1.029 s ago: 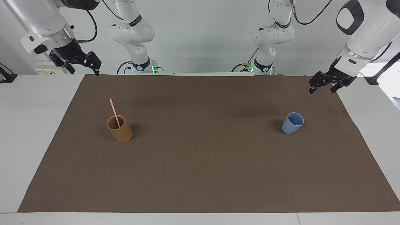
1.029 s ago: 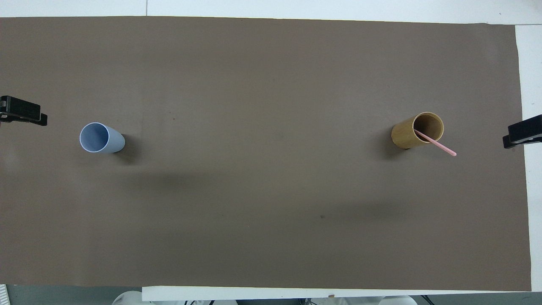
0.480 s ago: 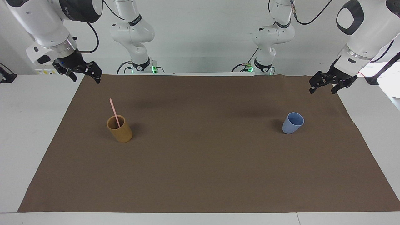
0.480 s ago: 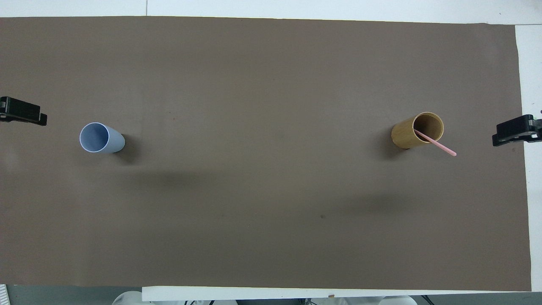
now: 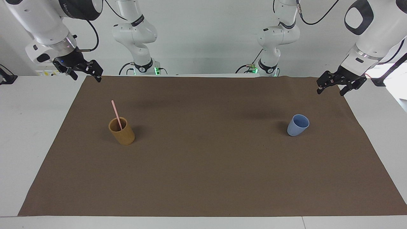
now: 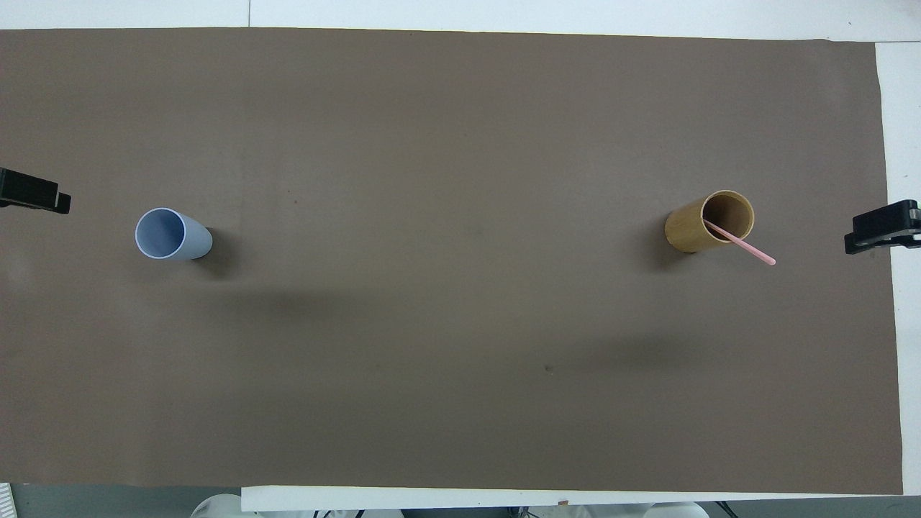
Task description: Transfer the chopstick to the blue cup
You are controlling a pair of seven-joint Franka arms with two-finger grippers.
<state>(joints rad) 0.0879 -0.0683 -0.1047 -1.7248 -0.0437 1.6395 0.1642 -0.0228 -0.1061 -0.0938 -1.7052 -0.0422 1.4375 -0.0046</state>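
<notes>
The pale pink chopstick (image 5: 116,114) stands leaning in a tan-brown cup (image 5: 122,135) toward the right arm's end of the table; it also shows in the overhead view (image 6: 750,251), in the tan cup (image 6: 692,232). The light blue cup (image 5: 297,126) stands upright and empty toward the left arm's end, also seen in the overhead view (image 6: 170,234). My right gripper (image 5: 87,78) hangs open and empty over the mat's corner, apart from the tan cup. My left gripper (image 5: 330,92) hangs open and empty over the mat's other corner, apart from the blue cup.
A brown mat (image 5: 203,178) covers most of the white table (image 5: 28,133). Two more white arms (image 5: 136,35) stand at the table's robot end. Only the grippers' tips show at the overhead view's side edges: left (image 6: 34,196), right (image 6: 882,233).
The right gripper has shifted a little inward over the mat's edge, then slightly back. The left gripper has drawn slightly outward. The cups and the chopstick have not moved.
</notes>
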